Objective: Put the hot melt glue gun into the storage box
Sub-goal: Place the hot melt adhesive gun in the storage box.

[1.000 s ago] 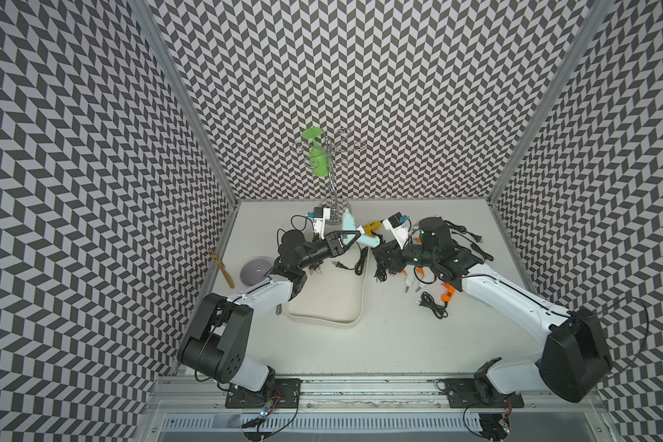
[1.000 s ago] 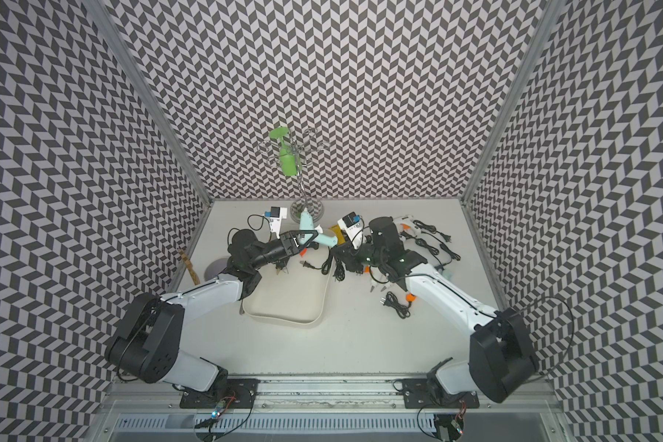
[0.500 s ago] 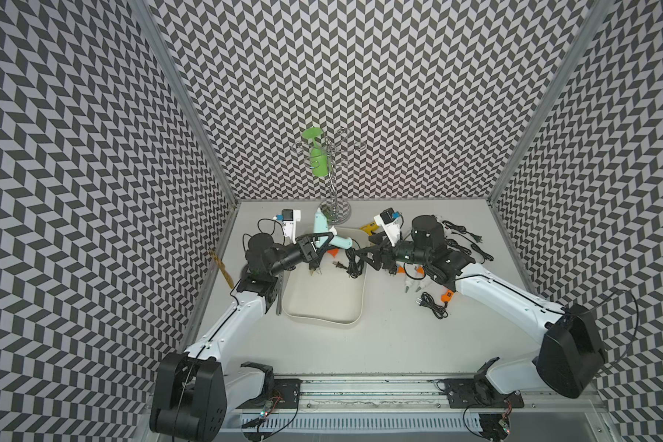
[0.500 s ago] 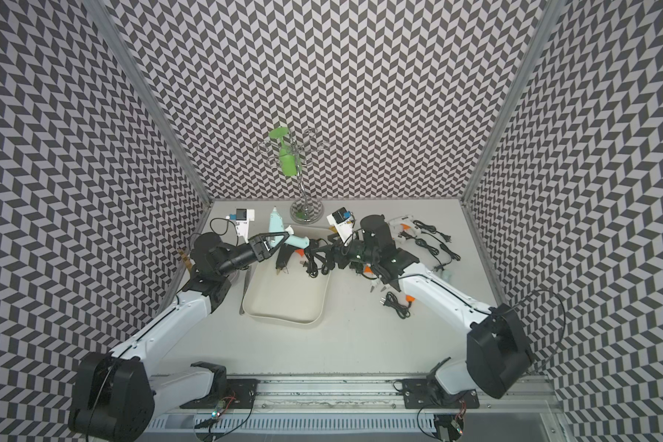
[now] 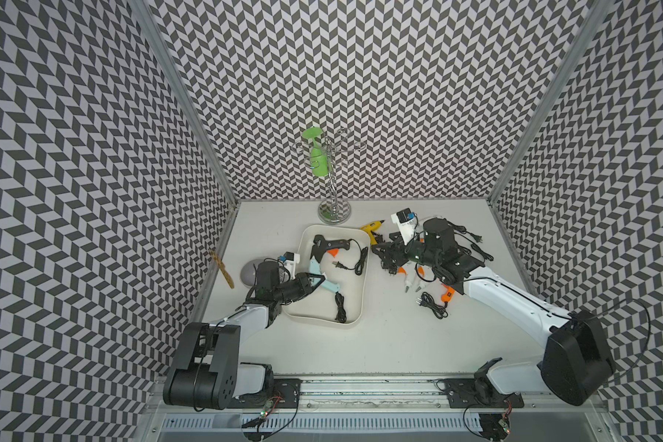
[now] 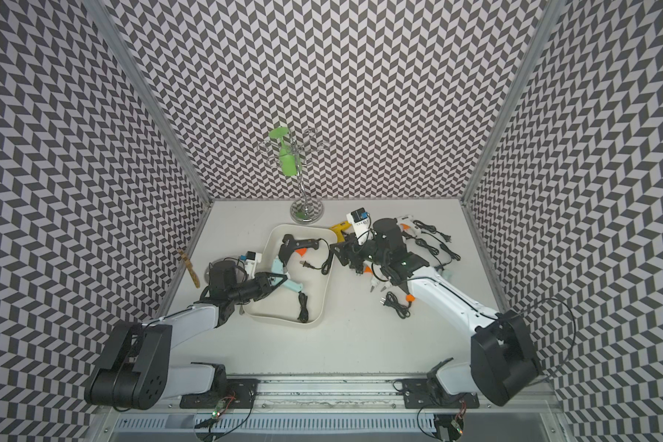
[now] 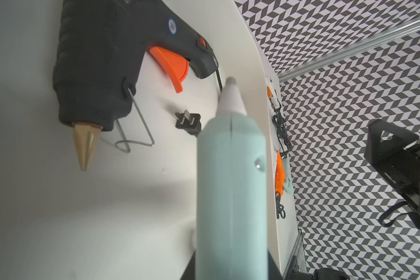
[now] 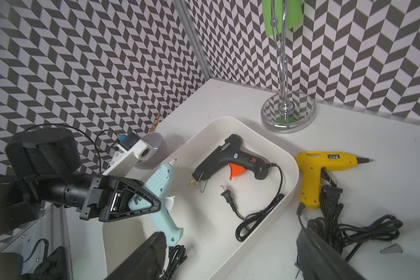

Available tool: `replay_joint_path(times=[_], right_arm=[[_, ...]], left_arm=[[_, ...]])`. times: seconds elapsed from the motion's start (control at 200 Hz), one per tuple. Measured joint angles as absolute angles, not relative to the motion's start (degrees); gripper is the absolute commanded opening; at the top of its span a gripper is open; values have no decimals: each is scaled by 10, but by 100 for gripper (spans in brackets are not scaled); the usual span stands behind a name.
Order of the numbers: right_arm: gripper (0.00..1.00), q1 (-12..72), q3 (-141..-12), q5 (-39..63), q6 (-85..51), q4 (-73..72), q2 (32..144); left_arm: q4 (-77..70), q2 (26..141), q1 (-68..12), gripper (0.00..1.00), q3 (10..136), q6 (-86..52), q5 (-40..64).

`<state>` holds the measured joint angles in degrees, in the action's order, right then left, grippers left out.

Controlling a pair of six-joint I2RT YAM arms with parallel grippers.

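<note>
The cream storage box (image 5: 351,283) (image 6: 314,283) lies left of centre. A black hot melt glue gun (image 5: 328,245) (image 8: 230,157) with an orange trigger lies in its far end, cord beside it. My left gripper (image 5: 314,285) (image 6: 280,281) is shut on a mint glue gun (image 5: 320,277) (image 7: 230,194), holding it low over the box's left part; I cannot tell if it touches the floor. My right gripper (image 5: 383,252) (image 8: 230,264) hangs open and empty by the box's right wall (image 8: 294,184). A yellow glue gun (image 5: 372,226) (image 8: 318,167) lies on the table just outside.
Black cords (image 5: 433,306), white glue guns (image 5: 410,281) and an orange one (image 5: 446,292) lie under the right arm. A chrome stand (image 5: 333,214) with a green cup (image 5: 318,164) stands behind the box. A grey bowl (image 5: 247,273) and a wooden stick (image 5: 223,268) lie left.
The right gripper has opened. The black glue gun in the box, partly hidden before, is now in plain view. The left arm has brought the mint gun from the back down over the box's left part.
</note>
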<state>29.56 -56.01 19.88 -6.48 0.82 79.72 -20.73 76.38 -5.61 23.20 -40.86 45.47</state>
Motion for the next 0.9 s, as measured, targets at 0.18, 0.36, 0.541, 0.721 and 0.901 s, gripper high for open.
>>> replay_joint_path(times=[0.18,0.36,0.541,0.721,0.901], right_arm=[[87,296,-551,186,-56,26,797],[86,296,-552,170,-49,38,808],[86,296,-552,170,-49,43,828],[86,296,-551,164,-48,43,839],[86,295,-551,154,-41,48,857]], left_arm=[[-153,769,-55,12,244,-383,439],[-112,807,-44,15,251,-371,429],[-83,811,-33,20,262,-370,428],[-36,811,-18,51,272,-365,399],[16,782,-14,64,274,-364,348]])
